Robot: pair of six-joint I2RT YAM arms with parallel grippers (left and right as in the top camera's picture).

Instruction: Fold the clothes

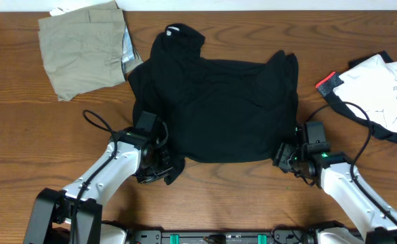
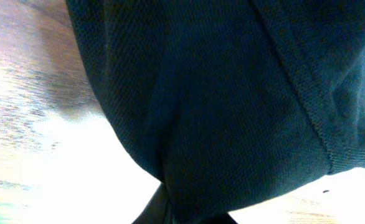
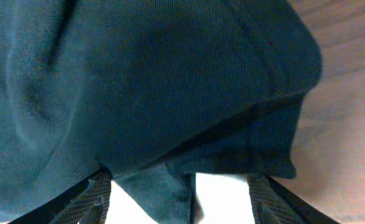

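The black T-shirt (image 1: pixel 219 108) lies mid-table, folded over on itself, collar toward the far edge. My left gripper (image 1: pixel 159 163) is at its near left corner. In the left wrist view the T-shirt's cloth (image 2: pixel 232 93) narrows into a pinch at my left gripper (image 2: pixel 182 211), which is shut on it. My right gripper (image 1: pixel 284 157) sits at the near right corner. In the right wrist view my right gripper (image 3: pixel 182 193) is open, its fingers (image 3: pixel 89 199) spread wide. The T-shirt's hemmed corner (image 3: pixel 170 93) drapes over and between them.
A folded khaki-grey garment (image 1: pixel 83 47) lies at the far left. A white printed garment (image 1: pixel 378 88) rests on a black-and-red one (image 1: pixel 328 84) at the right edge. Arm cables trail over the wooden table (image 1: pixel 22 135) beside each arm.
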